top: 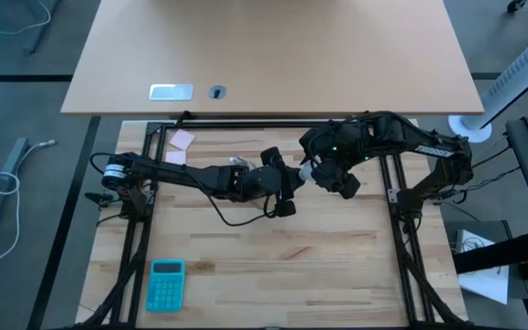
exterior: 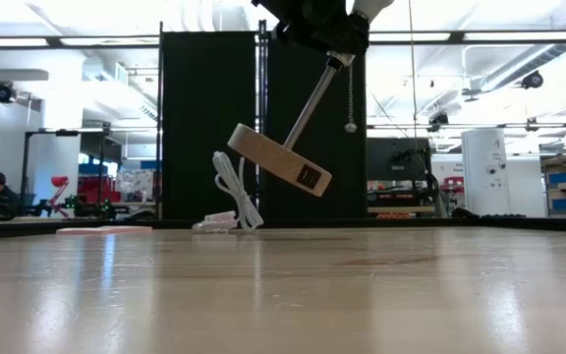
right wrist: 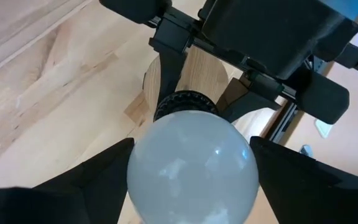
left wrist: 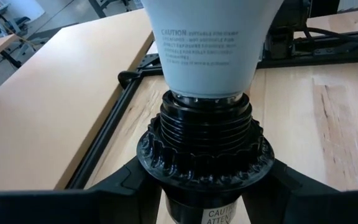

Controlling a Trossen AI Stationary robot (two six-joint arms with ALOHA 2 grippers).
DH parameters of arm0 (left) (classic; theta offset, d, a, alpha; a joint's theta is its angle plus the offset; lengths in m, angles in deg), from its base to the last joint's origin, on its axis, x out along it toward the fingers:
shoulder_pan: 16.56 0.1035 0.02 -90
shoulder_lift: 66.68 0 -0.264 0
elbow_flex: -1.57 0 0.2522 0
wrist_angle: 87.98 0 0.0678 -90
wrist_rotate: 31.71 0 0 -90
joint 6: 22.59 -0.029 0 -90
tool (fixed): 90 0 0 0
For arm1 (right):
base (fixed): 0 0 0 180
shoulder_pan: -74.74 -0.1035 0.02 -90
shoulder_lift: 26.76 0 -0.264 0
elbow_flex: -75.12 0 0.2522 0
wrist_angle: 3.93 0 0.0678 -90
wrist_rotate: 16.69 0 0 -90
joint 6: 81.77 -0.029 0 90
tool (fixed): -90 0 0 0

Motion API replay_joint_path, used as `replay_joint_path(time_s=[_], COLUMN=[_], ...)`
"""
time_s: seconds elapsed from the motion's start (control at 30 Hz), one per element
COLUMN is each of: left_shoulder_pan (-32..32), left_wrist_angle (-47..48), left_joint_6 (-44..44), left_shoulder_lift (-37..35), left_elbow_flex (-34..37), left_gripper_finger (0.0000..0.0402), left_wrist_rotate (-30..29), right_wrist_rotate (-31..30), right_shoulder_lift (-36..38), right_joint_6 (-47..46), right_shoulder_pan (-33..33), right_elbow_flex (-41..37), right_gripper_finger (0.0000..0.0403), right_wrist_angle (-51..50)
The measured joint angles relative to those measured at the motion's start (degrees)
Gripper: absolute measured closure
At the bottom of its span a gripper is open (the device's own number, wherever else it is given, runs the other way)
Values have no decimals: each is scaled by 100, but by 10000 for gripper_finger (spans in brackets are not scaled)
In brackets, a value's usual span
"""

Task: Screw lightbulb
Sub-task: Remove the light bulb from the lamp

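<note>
Currently the bulb [right wrist: 191,168] sits directly between the right gripper [right wrist: 191,180] fingers [right wrist: 73,186], one dark finger on each side of the globe, with no visible gap on either side — the jaws stand only as wide as the glass. The bulb's long axis runs straight away from this gripper, down through the neck into the black socket [right wrist: 185,102], so bulb and socket look coaxial with the wrist.

The left gripper [left wrist: 197,186] is closed narrowly on the socket collar [left wrist: 204,149]; the bulb neck [left wrist: 207,50] rises out of the ribbed collar, threads apparently engaged. How deep the base has gone in cannot be told.

From table height, the lamp hangs clear of the table [exterior: 283,295]: the wooden disc [exterior: 278,157] is tilted, its stem rising toward the grippers at the frame top, and the white cord [exterior: 234,197] trails down to the tabletop.

From above, both grippers meet near the table's centre — the left arm [top: 191,176] reaching from its side, the right arm [top: 383,137] from the other. The right gripper is the one on the bulb.

Judgement: the next turn requires only rotating about the shared axis. Open room surrounds the pair; the calculator [top: 165,284] lies well apart at the near edge, and the pink notes [top: 181,139] are off beside the left arm.
</note>
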Motion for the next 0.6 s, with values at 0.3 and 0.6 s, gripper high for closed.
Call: replay_joint_path(time_s=[0.3,0.6], left_shoulder_pan=[2,-4], left_wrist_angle=[2,2], left_joint_6=[-1,3], left_shoulder_lift=[2,2], left_elbow_flex=[0,0], left_gripper_finger=[238,238], left_wrist_rotate=[-2,-17], right_wrist_rotate=[-107,-391], right_shoulder_lift=[49,86], right_joint_6=[-496,-516], right_shoulder_pan=[-4,-34], right_elbow_flex=[53,105], right_gripper_finger=[59,23], right_wrist_angle=[-76,-21])
